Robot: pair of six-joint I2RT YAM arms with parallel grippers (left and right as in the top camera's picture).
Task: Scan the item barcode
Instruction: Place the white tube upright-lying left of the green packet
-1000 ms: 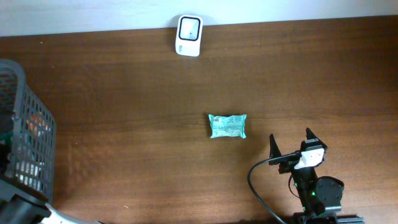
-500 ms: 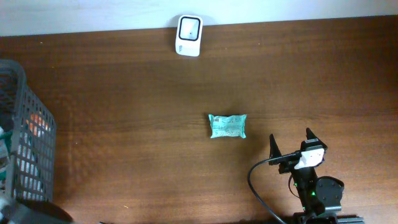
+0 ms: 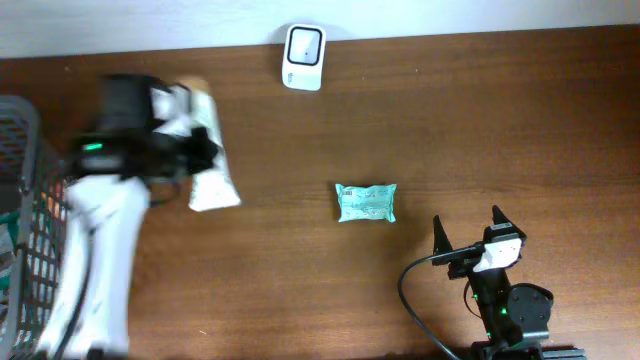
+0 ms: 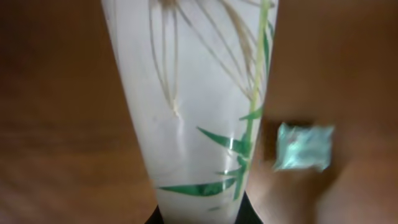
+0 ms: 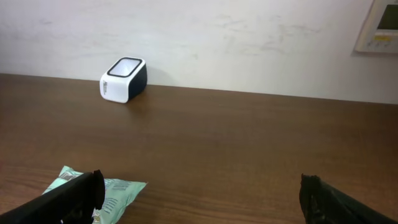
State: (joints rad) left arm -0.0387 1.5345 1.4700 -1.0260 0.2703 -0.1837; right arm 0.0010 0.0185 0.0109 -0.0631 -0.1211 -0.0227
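Overhead, the left pincer (image 3: pixel 192 153) is seen clamped shut on one white plastic tube printed with green leaves and brown stems (image 3: pixel 213 178). The arm and tube are blurred in this view. In the left wrist view the tube fills the middle of the picture, its narrow end held between the two dark fingers at the bottom edge and its wider part reaching toward the camera. The tube is held over the left part of the one brown wooden tabletop (image 3: pixel 500 120); whether it touches the wood cannot be told.

One grey mesh basket (image 3: pixel 25 130) stands at the left edge, just beside the left arm. One teal crinkled foil packet (image 3: pixel 366 202) lies flat near the middle of the tabletop, to the right of the tube and apart from it. One white barcode scanner with a dark window (image 3: pixel 303 57) stands at the far edge against the pale wall, well apart from the tube.

The right pincer (image 3: pixel 467 218) is held with its two black fingers spread wide and nothing between them, near the packet but not touching it.
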